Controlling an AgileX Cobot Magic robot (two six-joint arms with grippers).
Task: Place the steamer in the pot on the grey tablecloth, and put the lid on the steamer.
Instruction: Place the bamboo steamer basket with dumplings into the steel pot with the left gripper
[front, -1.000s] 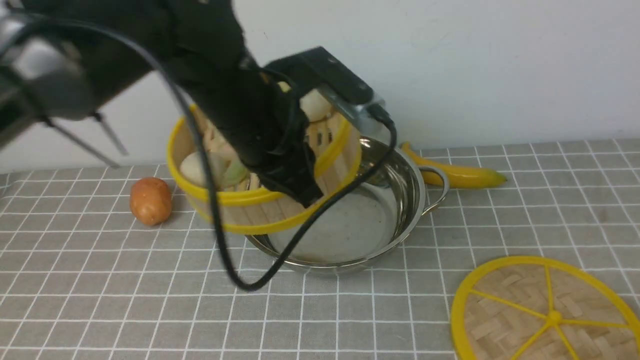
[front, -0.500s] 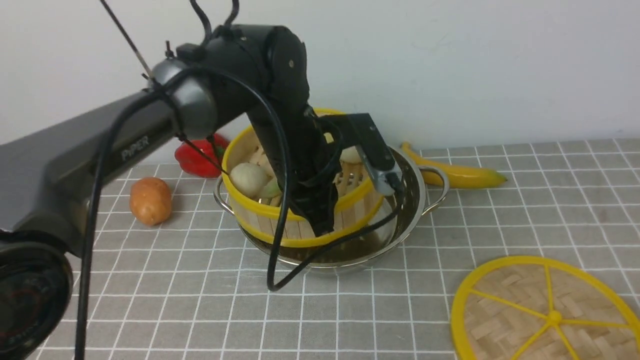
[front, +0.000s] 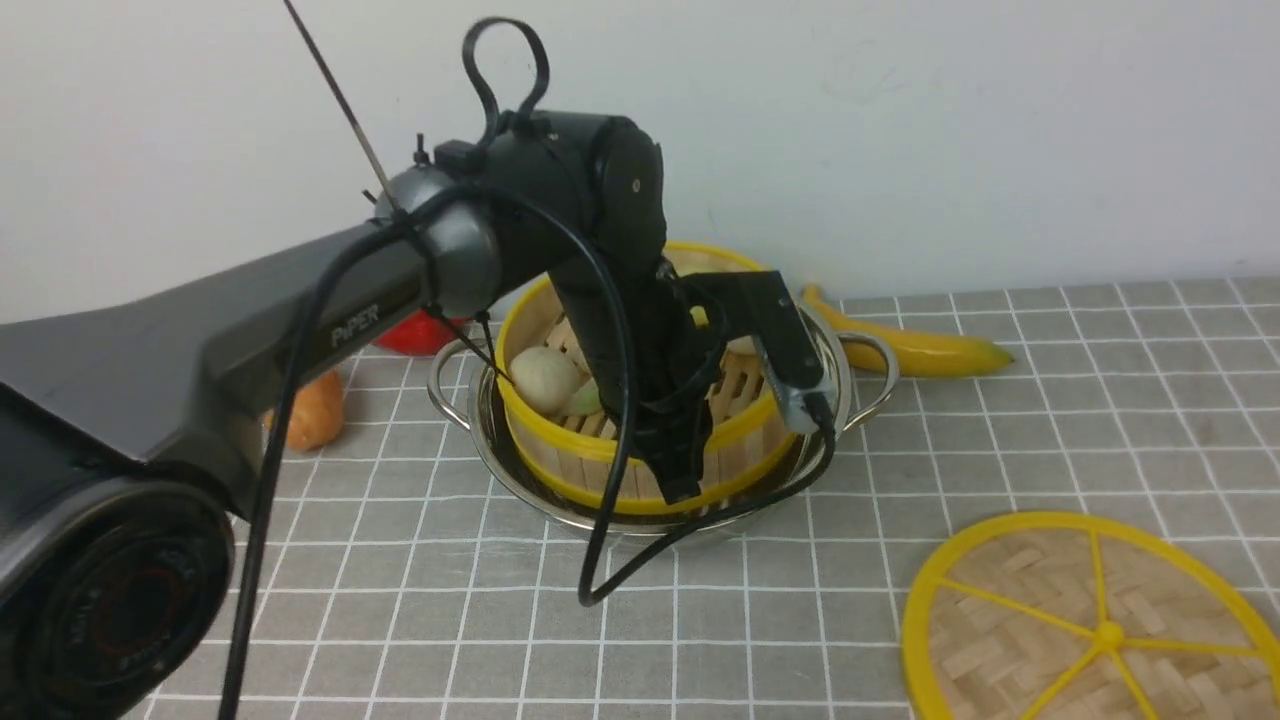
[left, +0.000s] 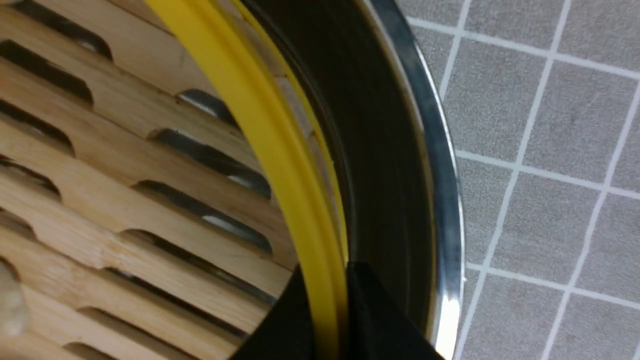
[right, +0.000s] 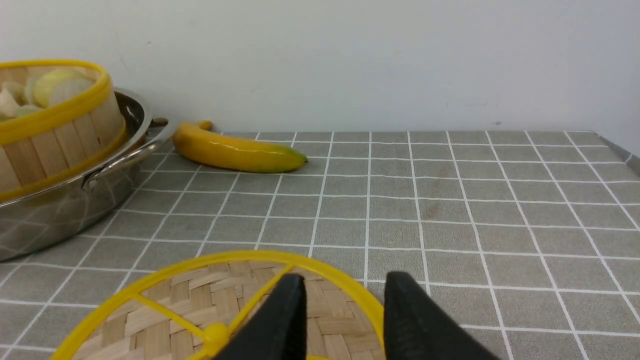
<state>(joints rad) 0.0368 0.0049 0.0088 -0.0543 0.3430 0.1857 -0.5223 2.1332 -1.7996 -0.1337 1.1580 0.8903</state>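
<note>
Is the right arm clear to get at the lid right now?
Probably yes. The right gripper is held part open just short of the lid, which lies flat on the cloth with nothing on it. The left gripper is off at the pot, shut on the steamer, out of the way.

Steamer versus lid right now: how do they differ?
The steamer is a deep slatted basket holding buns; the lid is a flat woven disc with spokes. The steamer stands inside the pot; the lid lies on the grey tablecloth. The left gripper is shut on the steamer's rim; the right gripper waits part open short of the lid. Both are round bamboo with yellow rims.
</note>
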